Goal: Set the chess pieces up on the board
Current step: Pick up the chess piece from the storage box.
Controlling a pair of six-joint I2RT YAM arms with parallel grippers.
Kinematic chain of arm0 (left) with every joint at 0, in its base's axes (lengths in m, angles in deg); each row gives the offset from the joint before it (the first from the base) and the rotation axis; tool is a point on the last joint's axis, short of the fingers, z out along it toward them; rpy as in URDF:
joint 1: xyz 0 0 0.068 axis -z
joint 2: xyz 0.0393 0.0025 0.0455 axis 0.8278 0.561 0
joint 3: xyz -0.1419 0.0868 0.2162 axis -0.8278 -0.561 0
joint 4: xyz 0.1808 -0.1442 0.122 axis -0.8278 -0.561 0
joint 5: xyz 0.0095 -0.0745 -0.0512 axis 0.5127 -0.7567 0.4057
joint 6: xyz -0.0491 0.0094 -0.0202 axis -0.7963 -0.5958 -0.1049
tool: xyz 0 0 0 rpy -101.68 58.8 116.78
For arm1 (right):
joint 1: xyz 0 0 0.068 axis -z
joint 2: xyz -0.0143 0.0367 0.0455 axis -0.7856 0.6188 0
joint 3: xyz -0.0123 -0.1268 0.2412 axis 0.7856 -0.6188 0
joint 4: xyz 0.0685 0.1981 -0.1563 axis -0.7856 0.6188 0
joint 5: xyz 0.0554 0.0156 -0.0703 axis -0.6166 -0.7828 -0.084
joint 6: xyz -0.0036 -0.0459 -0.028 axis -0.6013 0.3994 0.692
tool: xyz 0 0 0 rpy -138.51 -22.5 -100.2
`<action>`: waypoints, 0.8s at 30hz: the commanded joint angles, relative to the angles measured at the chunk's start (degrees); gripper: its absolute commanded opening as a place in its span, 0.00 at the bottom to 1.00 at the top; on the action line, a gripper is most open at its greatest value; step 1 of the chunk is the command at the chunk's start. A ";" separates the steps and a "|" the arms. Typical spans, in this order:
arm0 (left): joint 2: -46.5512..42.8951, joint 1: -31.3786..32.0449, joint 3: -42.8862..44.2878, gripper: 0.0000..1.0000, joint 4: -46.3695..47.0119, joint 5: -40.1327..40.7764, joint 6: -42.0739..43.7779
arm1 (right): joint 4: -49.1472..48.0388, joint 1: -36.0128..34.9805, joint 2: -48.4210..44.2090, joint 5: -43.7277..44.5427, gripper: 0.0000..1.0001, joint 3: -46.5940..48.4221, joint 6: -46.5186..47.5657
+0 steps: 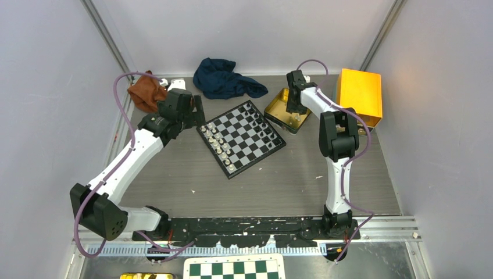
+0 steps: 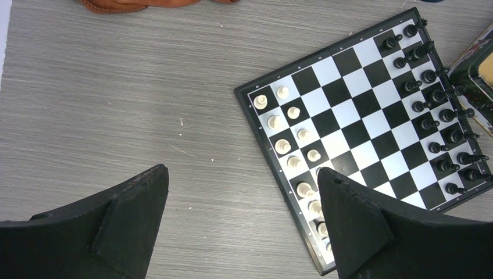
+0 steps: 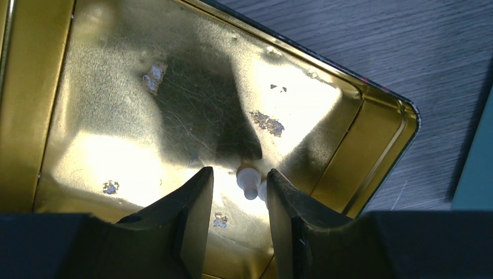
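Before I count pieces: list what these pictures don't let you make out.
- Left wrist: board's near corner and some white pieces there, behind the left gripper.
- Right wrist: the white piece in the tin, partly behind the right gripper; contact unclear.
- Top: piece types too small; tin floor partly under the right arm.

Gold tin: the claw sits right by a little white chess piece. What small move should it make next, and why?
Probably nudge the right gripper forward a touch, then close on the white piece. Its jaws stand apart, and the piece lies loose on the floor of the gold tin just at the fingertips, not yet pinched, so closing now might miss it.
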 commanded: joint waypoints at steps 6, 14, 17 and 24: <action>0.38 0.19 2.95 0.99 2.38 1.27 -0.02 | -1.40 0.25 0.65 -0.67 0.41 2.51 -0.46; 0.47 0.19 2.90 0.99 2.45 1.18 -0.02 | -1.30 0.27 0.30 -0.42 0.28 2.12 -0.45; 0.47 0.19 2.88 0.99 2.47 1.10 0.04 | -1.30 0.25 0.09 -0.11 0.17 2.13 -0.46; 0.15 0.19 3.01 0.99 2.27 1.30 0.44 | -0.94 0.19 -1.17 0.44 0.01 2.64 -0.51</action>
